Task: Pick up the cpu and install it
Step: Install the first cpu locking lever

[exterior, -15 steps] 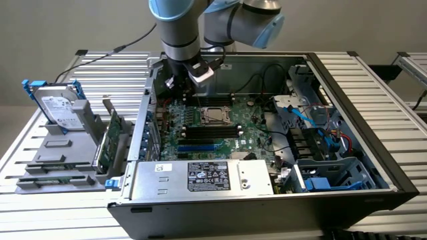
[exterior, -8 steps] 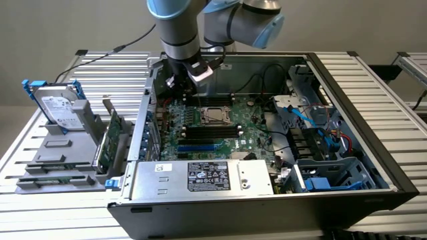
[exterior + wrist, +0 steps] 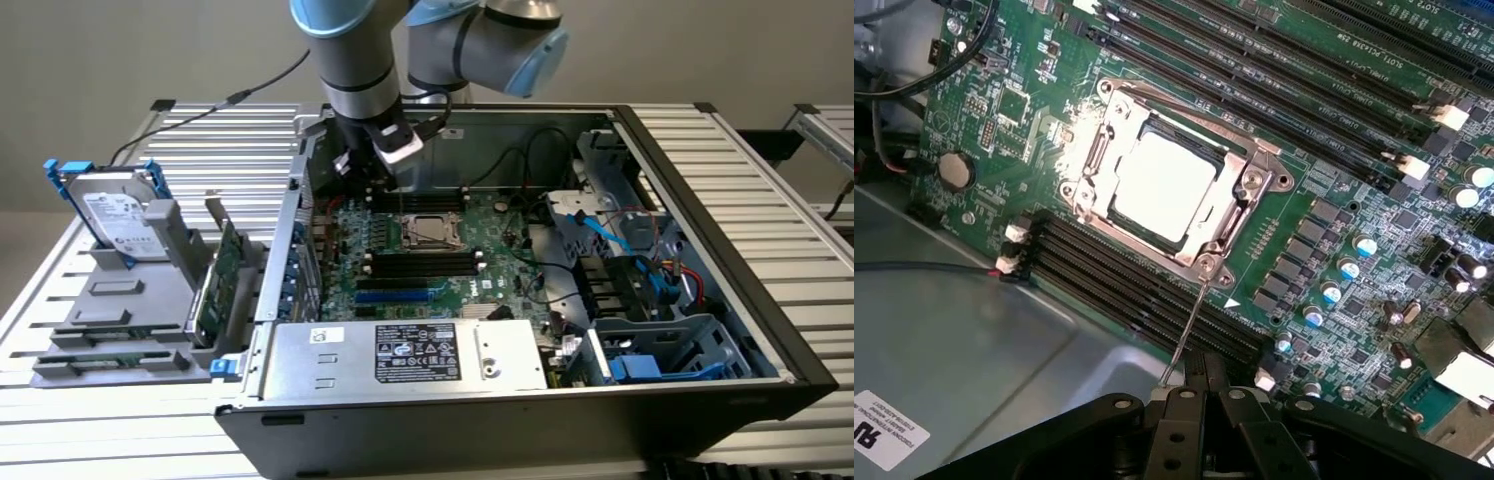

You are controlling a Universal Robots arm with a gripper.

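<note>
My fingers (image 3: 1195, 372) pinched shut, empty, above motherboard (image 3: 1334, 230). Spot cpu (image 3: 1159, 190) seated in socket frame (image 3: 1249, 180), apart from me. Black memory slots (image 3: 1124, 280) between us, thin lever (image 3: 1185, 335) reaching my way. Close beside: case wall (image 3: 300, 180); hard drive (image 3: 114, 215) out on worktop (image 3: 200, 150).

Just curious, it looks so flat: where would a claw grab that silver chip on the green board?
Probably by two opposite edges, coming straight down from above: the chip lies flat, face up, sunk inside a metal frame that hugs its rim, leaving little edge to pinch.
</note>
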